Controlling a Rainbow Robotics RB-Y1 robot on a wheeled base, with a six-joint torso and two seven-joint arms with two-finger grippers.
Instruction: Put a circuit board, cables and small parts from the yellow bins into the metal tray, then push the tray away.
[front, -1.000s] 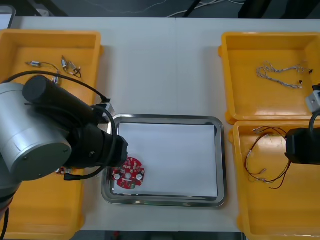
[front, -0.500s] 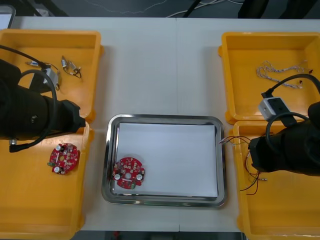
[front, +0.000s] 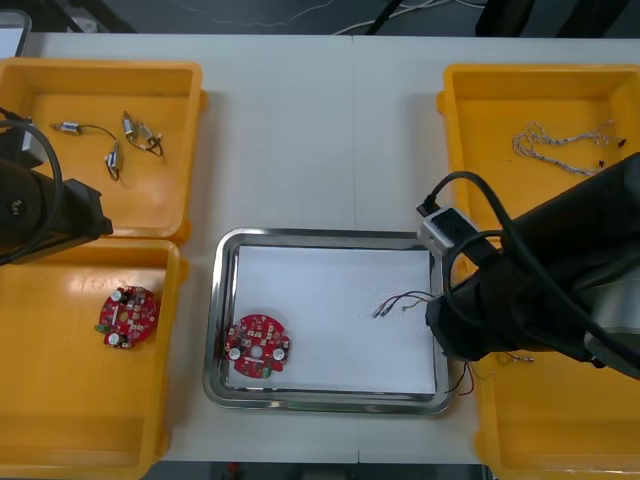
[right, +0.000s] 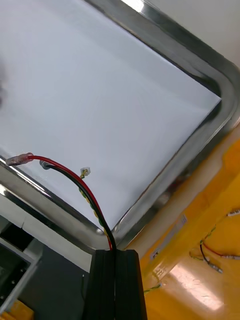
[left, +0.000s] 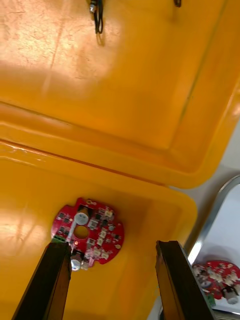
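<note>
The right gripper (right: 116, 256) was clamped shut on the red and yellow cable (right: 75, 176), fingers together at the pinch. The cable's free ends were over the white inside of the metal tray (right: 212, 82), near its right rim; couldn't tell whether they touched the liner. The right arm (front: 545, 290) reached across that rim from over the near right bin (front: 560, 440). One circuit board (front: 258, 346) lay in the tray's near left corner. The left gripper (left: 114, 245) was open, fingers well apart, nothing between them, hovering above the near left bin (front: 60, 420) with a second circuit board (left: 89, 232) lying below, close to one finger. The left arm (front: 40, 215) was at the table's left edge. Small metal parts (front: 125, 135) sat in the far left bin (front: 100, 75), and a twisted whitish cable (front: 560, 148) in the far right bin (front: 470, 150).
</note>
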